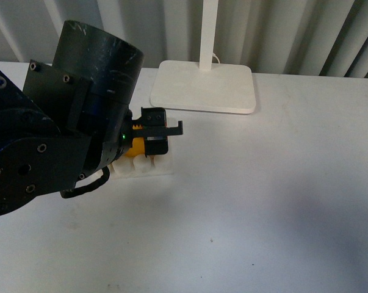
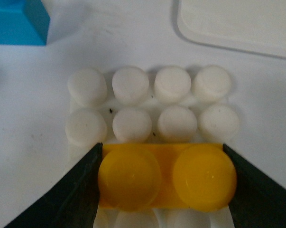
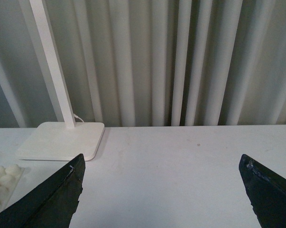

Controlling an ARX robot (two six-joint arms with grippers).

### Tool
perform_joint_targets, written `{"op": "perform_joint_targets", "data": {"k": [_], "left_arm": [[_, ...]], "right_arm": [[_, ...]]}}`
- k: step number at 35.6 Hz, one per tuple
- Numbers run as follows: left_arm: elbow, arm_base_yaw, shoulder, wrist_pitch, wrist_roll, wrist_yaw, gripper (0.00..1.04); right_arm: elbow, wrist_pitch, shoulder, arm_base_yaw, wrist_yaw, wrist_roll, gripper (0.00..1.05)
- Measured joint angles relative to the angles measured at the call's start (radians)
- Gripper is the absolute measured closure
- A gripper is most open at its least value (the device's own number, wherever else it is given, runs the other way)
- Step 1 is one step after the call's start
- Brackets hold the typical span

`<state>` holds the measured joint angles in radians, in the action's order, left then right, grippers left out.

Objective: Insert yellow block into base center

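My left gripper (image 2: 164,178) is shut on the yellow block (image 2: 166,176), one black finger at each end of it. The block is over the white studded base (image 2: 152,107), with two rows of white studs showing beyond it and more studs just under its near edge. In the front view the left arm covers most of the base (image 1: 153,168); a bit of the yellow block (image 1: 137,148) shows beside the gripper (image 1: 154,141). My right gripper (image 3: 164,190) is open and empty above bare table; the base's edge (image 3: 3,183) shows at one side.
A white lamp foot (image 1: 205,86) with an upright post stands behind the base, also in the right wrist view (image 3: 62,140). A blue brick (image 2: 17,21) lies beyond the base. A pleated grey curtain runs along the table's far edge.
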<state>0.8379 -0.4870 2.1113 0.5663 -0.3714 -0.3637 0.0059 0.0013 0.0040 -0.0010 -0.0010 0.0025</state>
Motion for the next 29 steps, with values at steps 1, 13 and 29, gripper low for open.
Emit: {"op": "perform_joint_targets", "data": {"k": [1, 13, 29], "left_arm": [[0.000, 0.000, 0.005, 0.006, -0.002, -0.002, 0.40], [-0.002, 0.000, 0.039, 0.041, 0.010, -0.009, 0.40], [-0.009, 0.002, 0.029, 0.027, 0.029, 0.041, 0.22]], "right_arm": [[0.000, 0.000, 0.000, 0.000, 0.000, 0.000, 0.09], [0.000, 0.000, 0.000, 0.000, 0.000, 0.000, 0.09], [0.000, 0.000, 0.000, 0.000, 0.000, 0.000, 0.09]]}}
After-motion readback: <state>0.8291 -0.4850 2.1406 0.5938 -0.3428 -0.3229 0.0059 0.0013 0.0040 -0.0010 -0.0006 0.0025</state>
